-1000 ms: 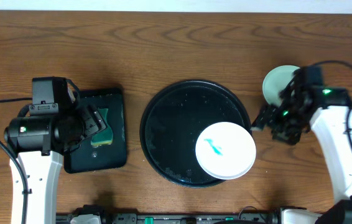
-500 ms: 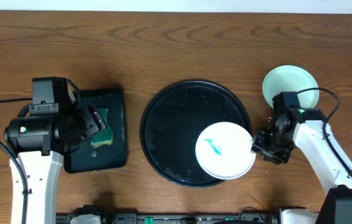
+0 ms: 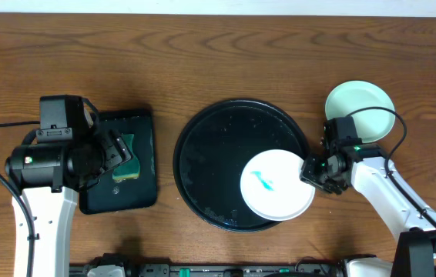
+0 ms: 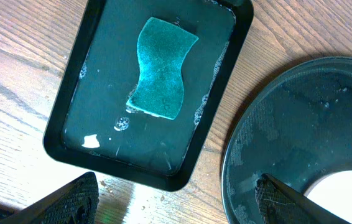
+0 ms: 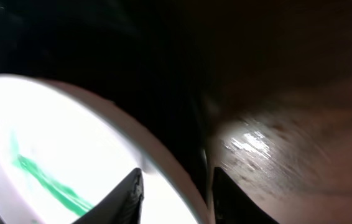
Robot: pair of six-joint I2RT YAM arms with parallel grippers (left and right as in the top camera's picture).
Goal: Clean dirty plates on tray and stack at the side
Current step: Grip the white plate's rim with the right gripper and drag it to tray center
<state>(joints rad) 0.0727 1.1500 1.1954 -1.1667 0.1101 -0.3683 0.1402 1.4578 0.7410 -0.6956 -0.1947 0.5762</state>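
Round tray point(image 3: 202, 154): black, wet and speckled with droplets. It holds one white plate point(image 3: 280, 196) in its near-right part, and the plate's edge reaches the raised rim.
White plate: round and glossy, with a thin teal smear point(image 3: 264, 181) across its centre.
Rectangular tray point(image 4: 70, 93): black, left of the round tray. It holds shallow water with small bubbles and a teal sponge point(image 4: 162, 67) lying flat.
Mint plate point(image 3: 360, 104): on the table point(image 3: 202, 54), just right of the round tray. I cannot tell whether another lies beneath it.
My right gripper point(image 3: 313, 167): fingers narrow, straddling the white plate's right rim. I cannot tell whether they pinch it.
My left gripper point(image 4: 176, 186): spread wide, holding nothing, above the rectangular tray.
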